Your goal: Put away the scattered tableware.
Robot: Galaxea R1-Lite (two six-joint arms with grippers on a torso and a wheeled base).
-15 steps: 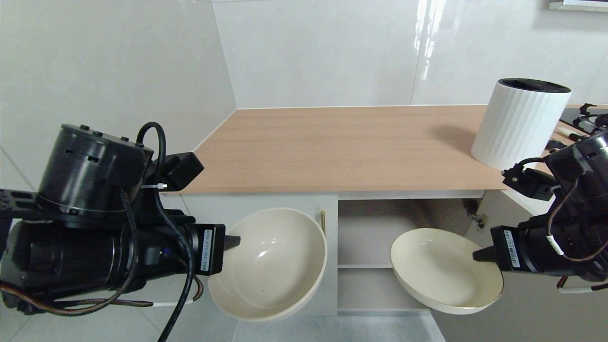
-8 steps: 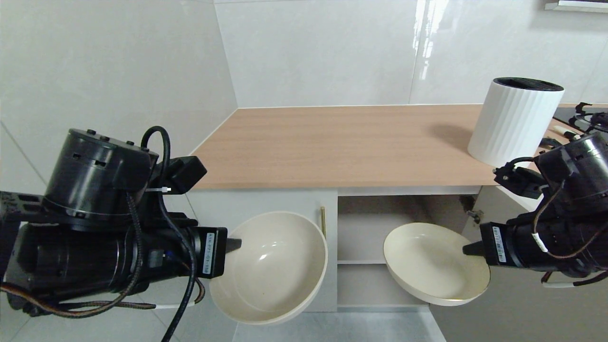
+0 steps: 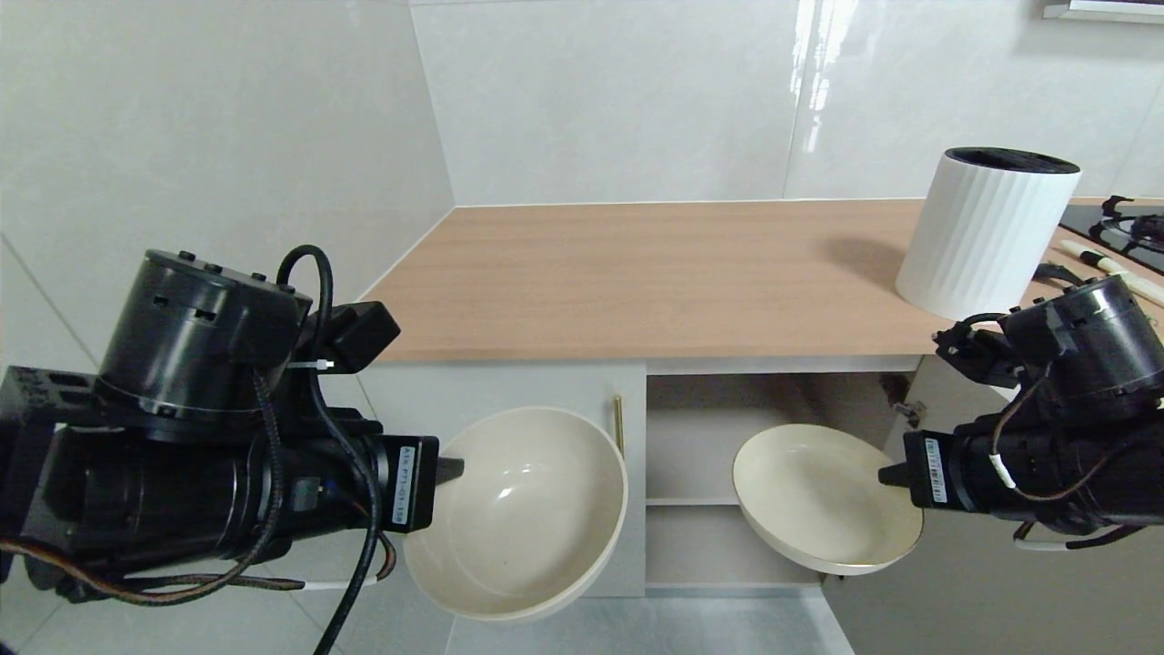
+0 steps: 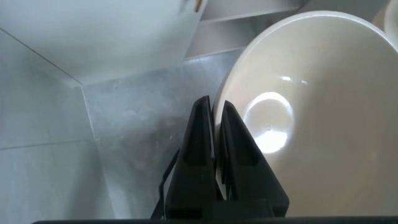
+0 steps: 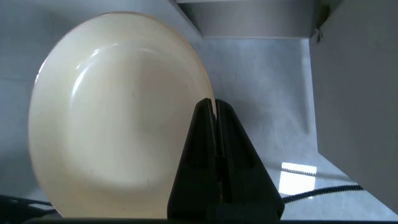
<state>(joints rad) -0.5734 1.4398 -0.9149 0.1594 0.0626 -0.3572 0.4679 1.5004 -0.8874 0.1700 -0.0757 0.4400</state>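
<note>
From the head view, we see our left gripper [image 3: 450,468] closed on the rim of a deep cream bowl [image 3: 518,514]. The bowl hangs out past the fingertips toward the other arm, in front of a closed cabinet door [image 3: 509,391]. Our right gripper [image 3: 887,473] pinches the rim of a shallower cream plate [image 3: 823,500]. The plate tilts out from its fingertips toward the bowl, before the open cabinet [image 3: 700,455]. A wooden countertop [image 3: 655,273] lies above and beyond both grippers, with a white ribbed container [image 3: 987,232] standing on it above the right gripper.

In the left wrist view, the left gripper [image 4: 213,102] has its two fingers clamped on the bowl [image 4: 311,112], one inside the rim and one outside. Grey floor [image 4: 137,137] lies beyond.

In the right wrist view, the right gripper [image 5: 214,106] has its fingers nearly together on the rim of the plate [image 5: 118,112]. The cabinet [image 5: 249,18] is ahead of the fingertips.
</note>
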